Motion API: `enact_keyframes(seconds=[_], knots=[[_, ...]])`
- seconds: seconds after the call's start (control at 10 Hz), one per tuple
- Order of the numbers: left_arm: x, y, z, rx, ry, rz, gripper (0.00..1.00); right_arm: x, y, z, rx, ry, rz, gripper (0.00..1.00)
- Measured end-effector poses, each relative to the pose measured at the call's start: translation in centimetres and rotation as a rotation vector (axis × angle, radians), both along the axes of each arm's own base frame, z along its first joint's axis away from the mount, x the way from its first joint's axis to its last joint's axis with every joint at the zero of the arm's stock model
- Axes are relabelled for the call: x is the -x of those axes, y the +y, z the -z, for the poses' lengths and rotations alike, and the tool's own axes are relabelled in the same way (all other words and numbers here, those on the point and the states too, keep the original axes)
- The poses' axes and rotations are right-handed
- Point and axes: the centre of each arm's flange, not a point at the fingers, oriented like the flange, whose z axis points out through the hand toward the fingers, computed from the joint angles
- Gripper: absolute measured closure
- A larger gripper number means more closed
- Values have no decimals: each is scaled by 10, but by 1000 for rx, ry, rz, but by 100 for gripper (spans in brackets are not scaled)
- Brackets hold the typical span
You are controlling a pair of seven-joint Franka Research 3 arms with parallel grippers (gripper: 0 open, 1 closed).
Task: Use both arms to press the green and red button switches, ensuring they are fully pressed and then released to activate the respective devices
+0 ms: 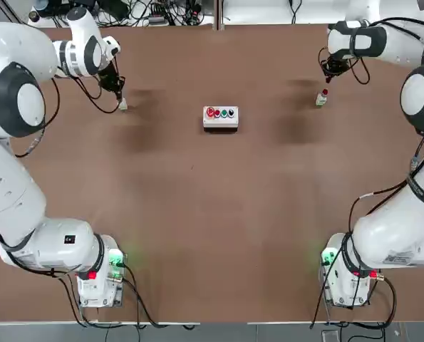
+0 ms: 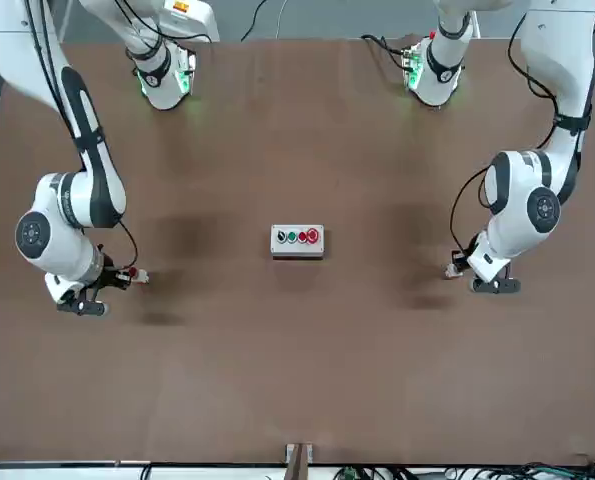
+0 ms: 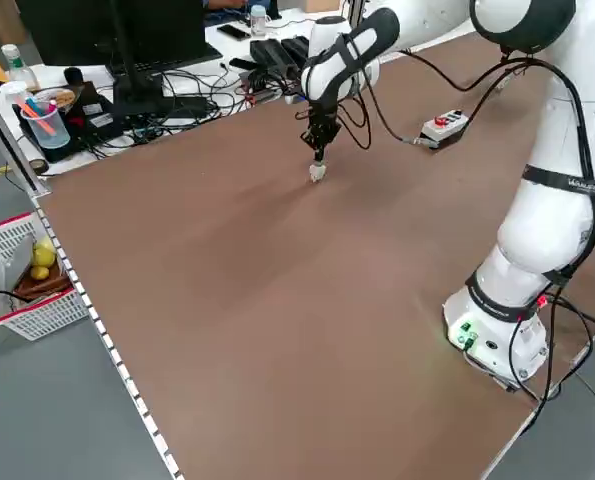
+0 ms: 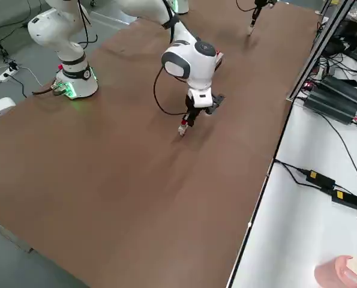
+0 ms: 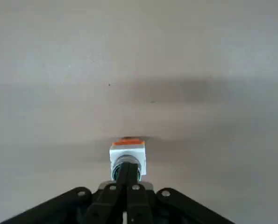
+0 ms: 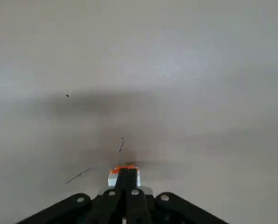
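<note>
With fingers closed together, the left gripper (image 1: pixel 120 98) and right gripper (image 1: pixel 324 84) are risking slipping off the green switch (image 1: pixel 123 105) and red switch (image 1: pixel 321 98) (both caps are tiny).

two glossy white robot arms

the left arm (image 1: pixel 12 192) and right arm (image 1: pixel 404 228) share rounded white shells with dark grey round joint caps. loose black cables loop along each. the white bases glow with green and red lights. each black tool bracket shows small silver screws.
</note>
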Motion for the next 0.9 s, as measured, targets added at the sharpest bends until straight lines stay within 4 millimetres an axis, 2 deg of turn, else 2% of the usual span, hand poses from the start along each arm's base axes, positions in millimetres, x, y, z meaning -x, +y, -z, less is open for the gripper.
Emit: enact_keyframes(seconds=[0.7, 0.9], knots=[[0, 0, 0, 0, -3, -2, 99, 2, 0, 3, 0, 6, 1, 99], [0, 0, 0, 0, -4, -3, 99, 4, 0, 9, -1, 5, 0, 99]])
